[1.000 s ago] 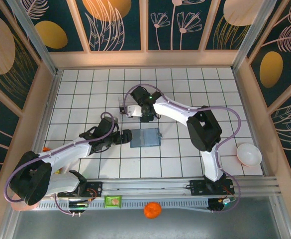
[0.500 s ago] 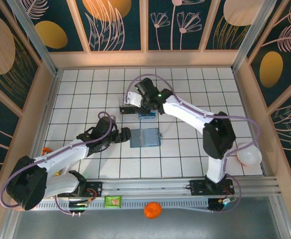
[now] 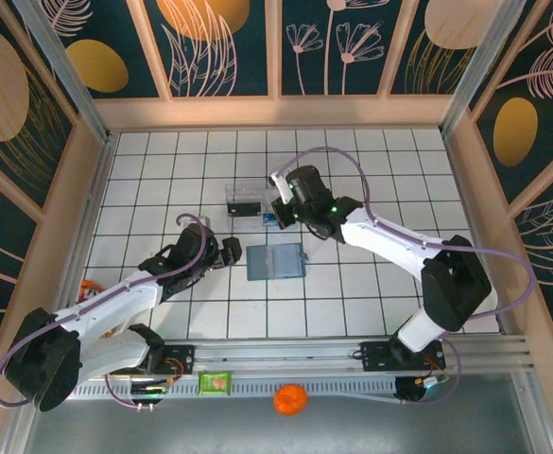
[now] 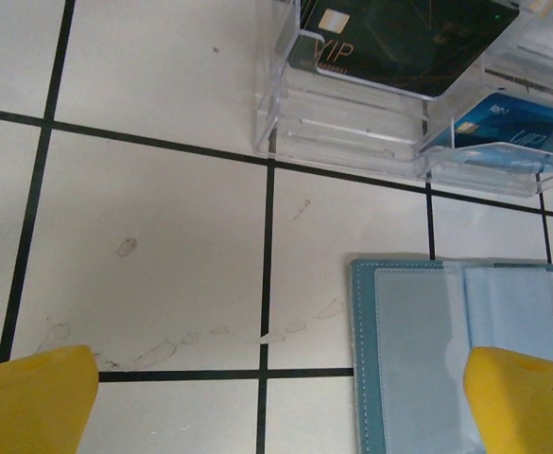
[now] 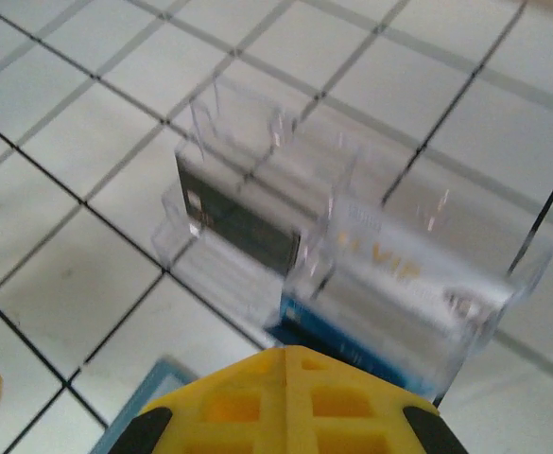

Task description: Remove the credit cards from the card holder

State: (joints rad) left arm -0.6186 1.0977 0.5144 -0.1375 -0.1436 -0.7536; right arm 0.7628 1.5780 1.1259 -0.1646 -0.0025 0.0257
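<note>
The card holder (image 3: 276, 261) lies open and flat on the tiles, two slate-blue panels inside a teal border (image 4: 456, 350). Behind it a clear plastic tray (image 3: 245, 200) holds a black credit card (image 4: 399, 38) and a silvery one (image 5: 399, 274). A bright blue credit card (image 3: 273, 219) rests at the tray's right front corner (image 4: 512, 132). My left gripper (image 3: 231, 252) is open just left of the holder, its yellow fingertips (image 4: 30, 402) spread wide over bare tile. My right gripper (image 3: 288, 210) is shut and holds nothing, above the tray, fingers (image 5: 290, 388) pressed together.
Wooden walls (image 3: 77, 189) fence in the tiled table on three sides. A green packet (image 3: 216, 382) and an orange ball (image 3: 290, 399) sit on the front rail beyond the arm bases. Open tiles stretch left and right of the holder.
My right gripper has lifted up off the tray and shut, leaving the blue card by the tray. The left gripper has drawn slightly away from the holder, still open.
</note>
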